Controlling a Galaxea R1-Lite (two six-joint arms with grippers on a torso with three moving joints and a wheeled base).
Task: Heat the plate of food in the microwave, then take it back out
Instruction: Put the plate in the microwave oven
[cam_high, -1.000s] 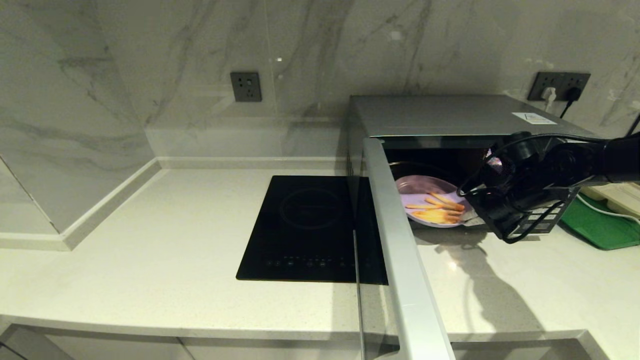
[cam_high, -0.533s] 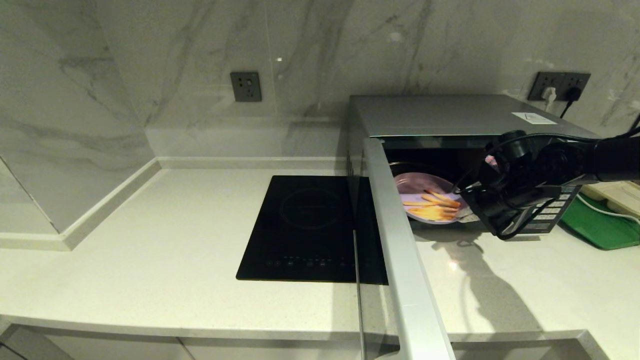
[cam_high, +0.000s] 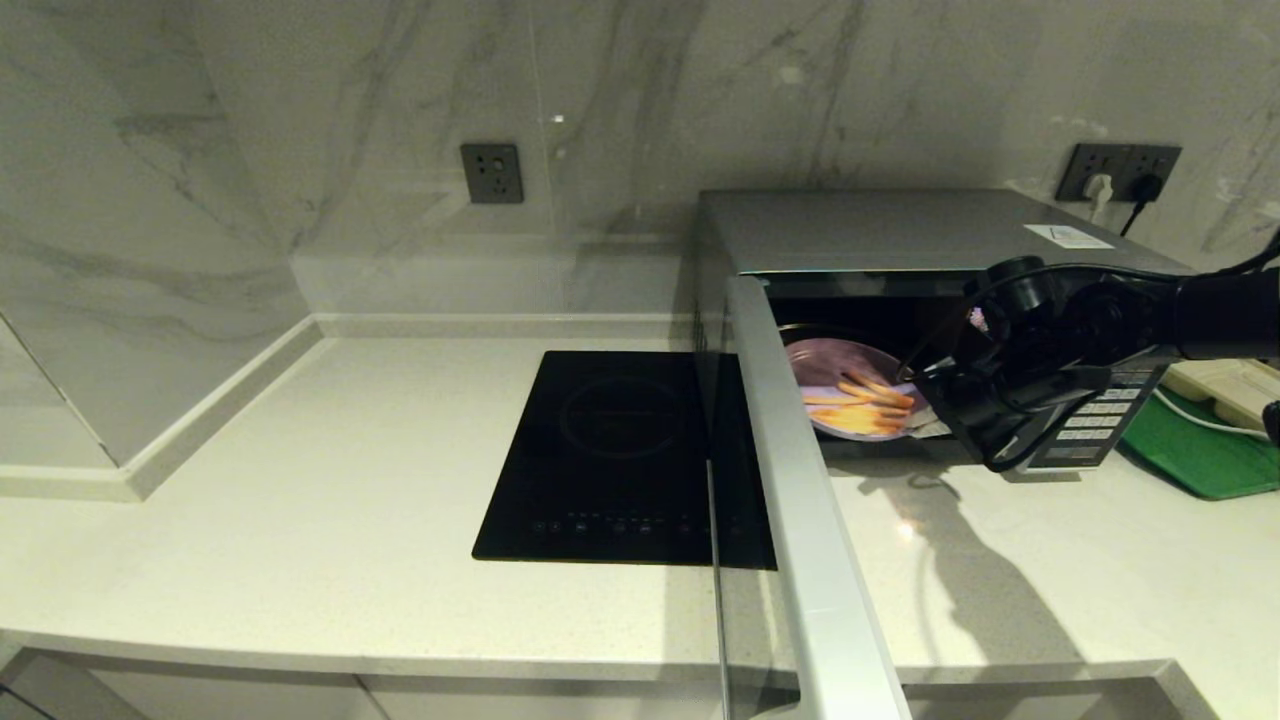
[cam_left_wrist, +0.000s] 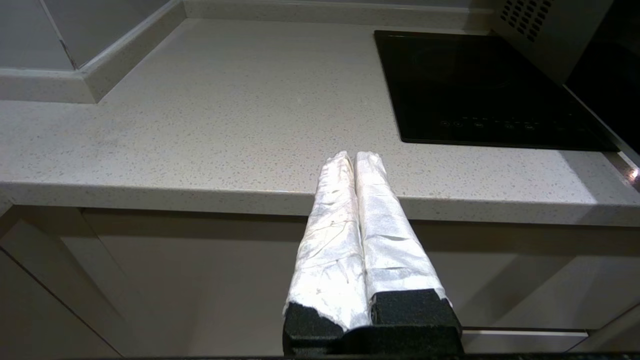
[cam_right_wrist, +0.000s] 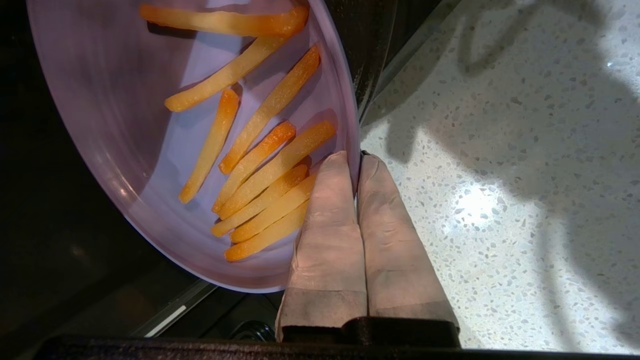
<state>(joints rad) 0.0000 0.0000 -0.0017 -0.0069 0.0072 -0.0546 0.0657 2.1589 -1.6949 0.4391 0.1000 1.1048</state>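
The left gripper (cam_left_wrist: 356, 159) is held nearly level, well above countertop height near the front edge, its wrapped fingers pressed together on nothing; only its own wrist view shows it. Further right lies the induction cooktop (cam_high: 620, 455), then the microwave (cam_high: 900, 240) with its door (cam_high: 800, 520) swung open. The right arm reaches in from the right, and the right gripper (cam_right_wrist: 358, 161) pinches the rim of the plate of food (cam_high: 850, 400) at the cavity mouth. Its wrist view shows the fingers (cam_right_wrist: 330, 220) clamped on the rim, beside the fries.
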